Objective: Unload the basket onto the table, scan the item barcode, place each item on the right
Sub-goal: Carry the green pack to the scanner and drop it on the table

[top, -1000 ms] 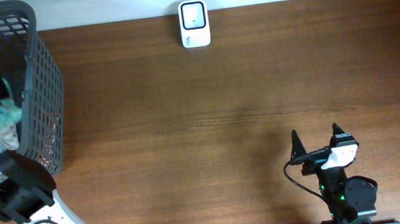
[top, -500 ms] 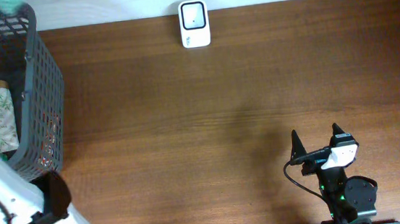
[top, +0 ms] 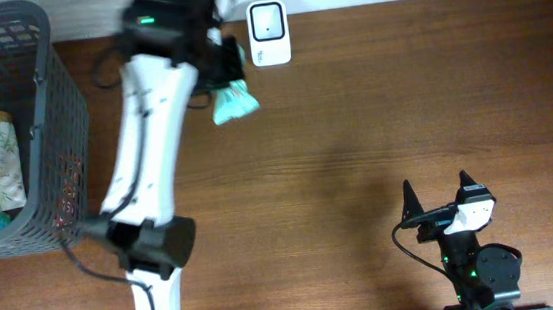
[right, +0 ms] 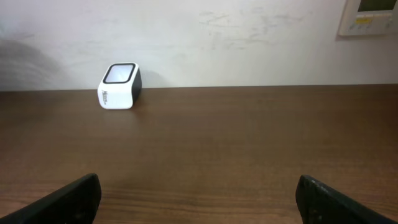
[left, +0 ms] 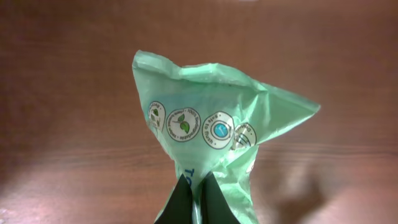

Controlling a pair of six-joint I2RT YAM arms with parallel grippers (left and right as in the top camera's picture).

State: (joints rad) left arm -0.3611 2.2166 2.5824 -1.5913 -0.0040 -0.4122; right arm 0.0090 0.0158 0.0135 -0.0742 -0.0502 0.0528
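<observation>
A table [top: 374, 116] of dark brown wood with a fine grain fills most of the overhead view. Its far edge meets a plain white wall [right: 249, 43] with some faint grey scuff marks. High on the wall, at the right, hangs a small beige panel [right: 368, 15]. The light is soft, with a weak shine on the wood.

Soft, even light on the tabletop [top: 373, 106]. The left arm [top: 153, 116] smears with motion; the bag [left: 211, 130] is sharp.
</observation>
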